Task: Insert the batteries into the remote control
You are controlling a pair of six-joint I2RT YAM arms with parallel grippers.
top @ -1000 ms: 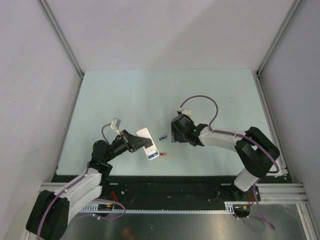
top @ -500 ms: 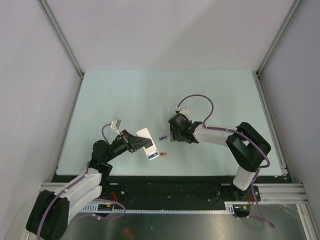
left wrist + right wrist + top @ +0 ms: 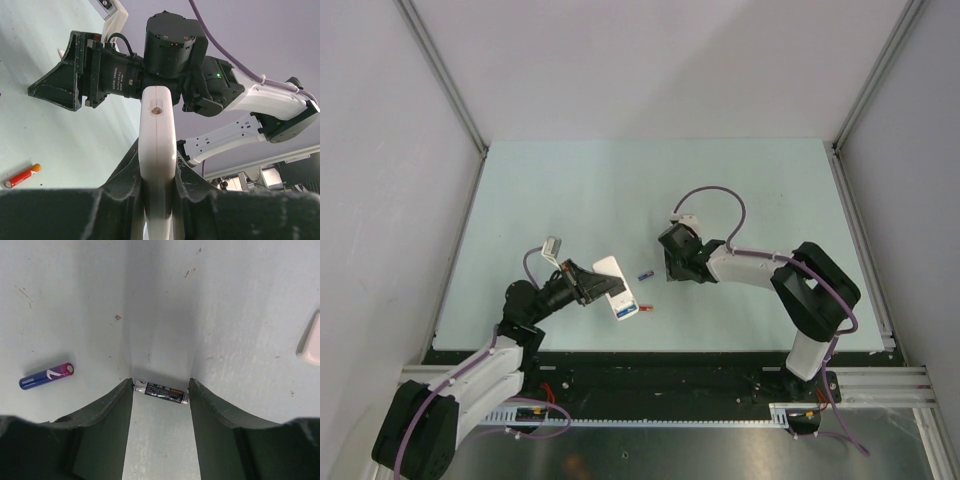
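Observation:
My left gripper point(image 3: 590, 286) is shut on the white remote control point(image 3: 610, 270) and holds it edge-on above the table, as the left wrist view point(image 3: 157, 120) shows. A bright blue battery point(image 3: 623, 312) shows at the remote's near end. A red battery point(image 3: 646, 308) lies beside it on the table and also shows in the left wrist view point(image 3: 21, 175). A dark blue-purple battery point(image 3: 645, 275) lies left of my right gripper point(image 3: 672, 272). In the right wrist view my right gripper point(image 3: 160, 384) is open and down at the table, its fingertips straddling a grey-silver battery point(image 3: 161, 391) that lies crosswise.
The pale green tabletop point(image 3: 650, 190) is bounded by grey walls with metal rails at left and right. A black strip point(image 3: 650, 355) runs along the near edge by the arm bases. A white corner point(image 3: 311, 340) shows at the right wrist view's right edge.
My right arm has swung its elbow leftward and the right gripper has shifted slightly down and left. The left arm and the remote have not moved.

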